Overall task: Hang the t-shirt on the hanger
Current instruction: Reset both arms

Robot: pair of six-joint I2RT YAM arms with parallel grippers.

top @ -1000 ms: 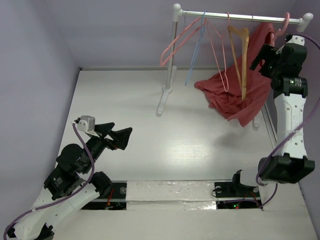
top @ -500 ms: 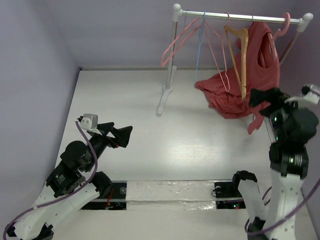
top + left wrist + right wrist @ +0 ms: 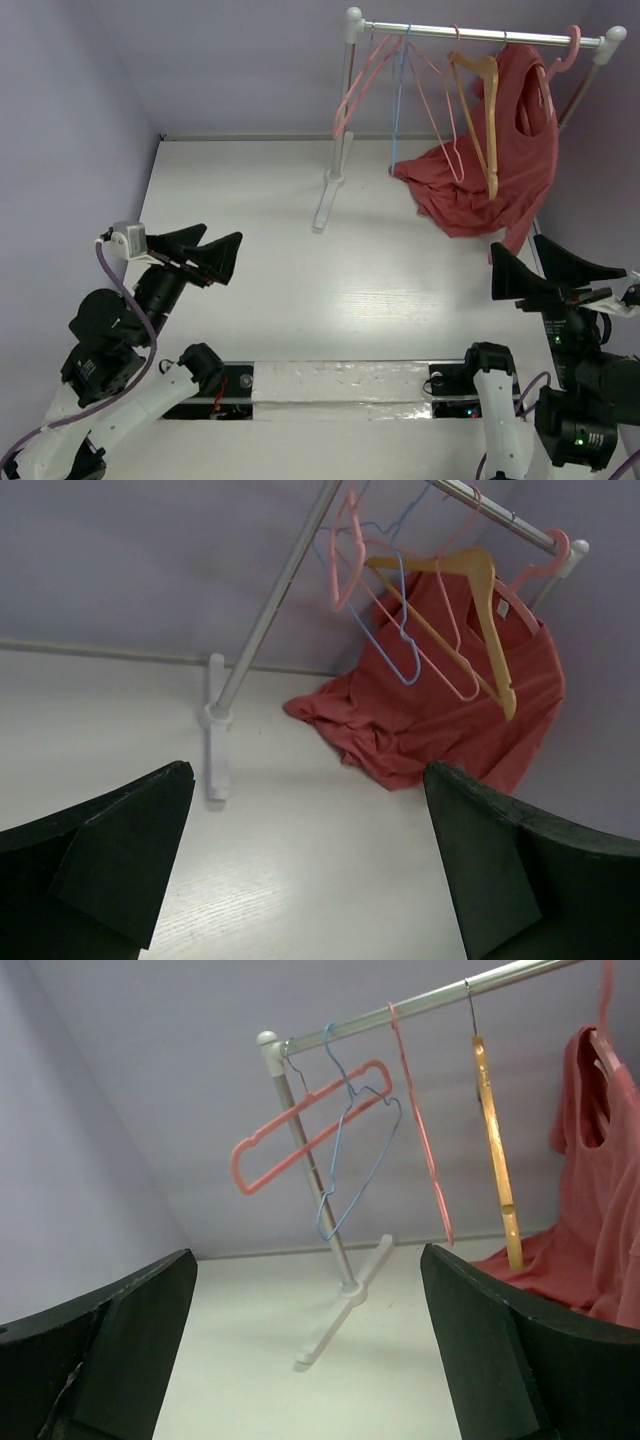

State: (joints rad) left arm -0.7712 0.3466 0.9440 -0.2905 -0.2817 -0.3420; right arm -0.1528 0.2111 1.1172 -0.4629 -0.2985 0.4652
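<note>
Here the t-shirt (image 3: 515,150) hangs at the right end of the rail (image 3: 480,33). Its top is draped on the hanger (image 3: 571,45), whose broad hook sits over the rail just inside the end cap. The cloth falls in a long drop beside the right wall, and its lower folds spread leftward onto the table (image 3: 300,300). Whether both shoulders sit squarely on the hanger cannot be told from any view. Just left of the shirt, and partly in front of it, an orange-tan hanger (image 3: 487,110) dangles from the same rail. A thin pink wire hanger (image 3: 445,120) comes next, then a blue wire hanger (image 3: 398,100) and another pink hanger (image 3: 355,85) tilted near the left post (image 3: 345,100). That post stands on a white foot (image 3: 326,203) on the table. Both arms are well apart from the rack, near the front edge of the table. The left gripper (image 3: 222,234) is raised over the left side of the table with its jaws spread wide and nothing between them. The right gripper (image 3: 515,244) is at the right, below the shirt's lowest fold, with its jaws likewise wide apart and empty. Each wrist camera looks out between its dark fingers toward the rack and the hanging shirt.
</note>
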